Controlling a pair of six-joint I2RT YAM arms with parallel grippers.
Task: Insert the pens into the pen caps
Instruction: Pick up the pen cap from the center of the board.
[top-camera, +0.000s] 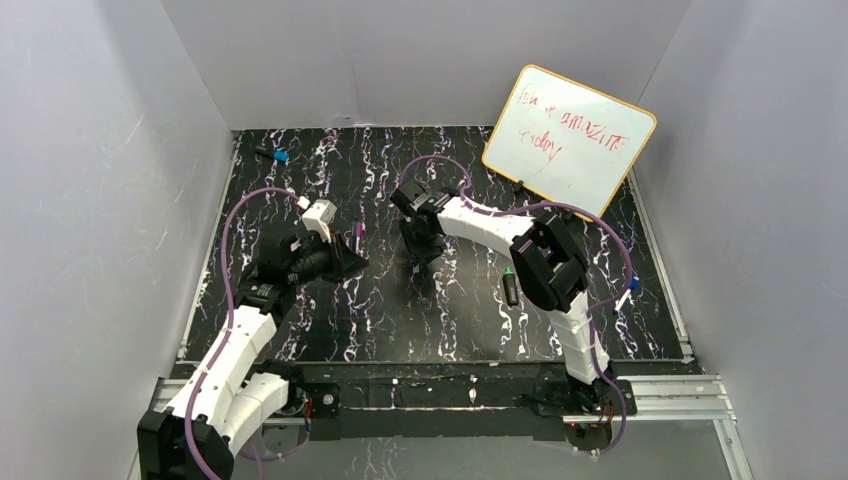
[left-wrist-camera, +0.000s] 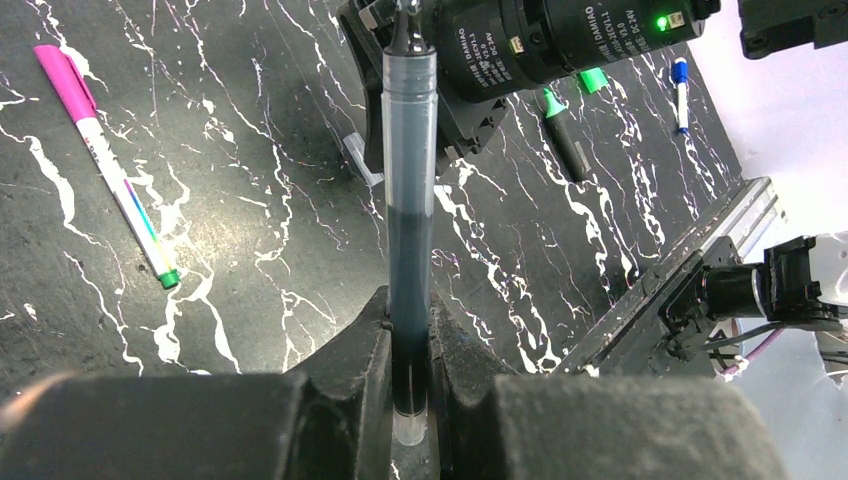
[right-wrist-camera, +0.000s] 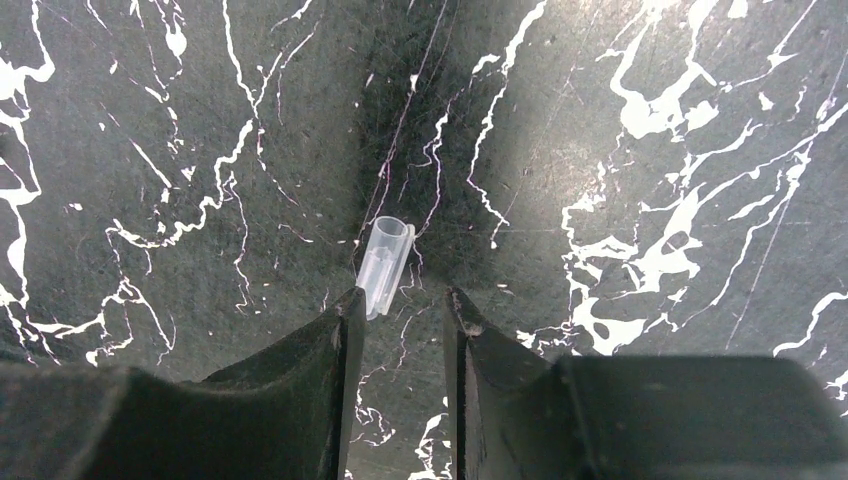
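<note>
Pen (left-wrist-camera: 411, 150), slim translucent grey, clenched in left hand (left-wrist-camera: 411, 312), clear tubular cap (right-wrist-camera: 386, 258) before parted right hand (right-wrist-camera: 403, 298)

The top view looks down from above and behind both arm bases, far enough to take in the whole marbled table (top-camera: 300, 335) and the whiteboard (top-camera: 570, 125). The left wrist view sits close behind its own fingers (left-wrist-camera: 330, 400), facing across the table toward the right arm (left-wrist-camera: 540, 40). The right wrist view looks almost straight down, very near the surface. The green-tipped marker (left-wrist-camera: 565, 140) shows in 2 views: top and left wrist.
</note>
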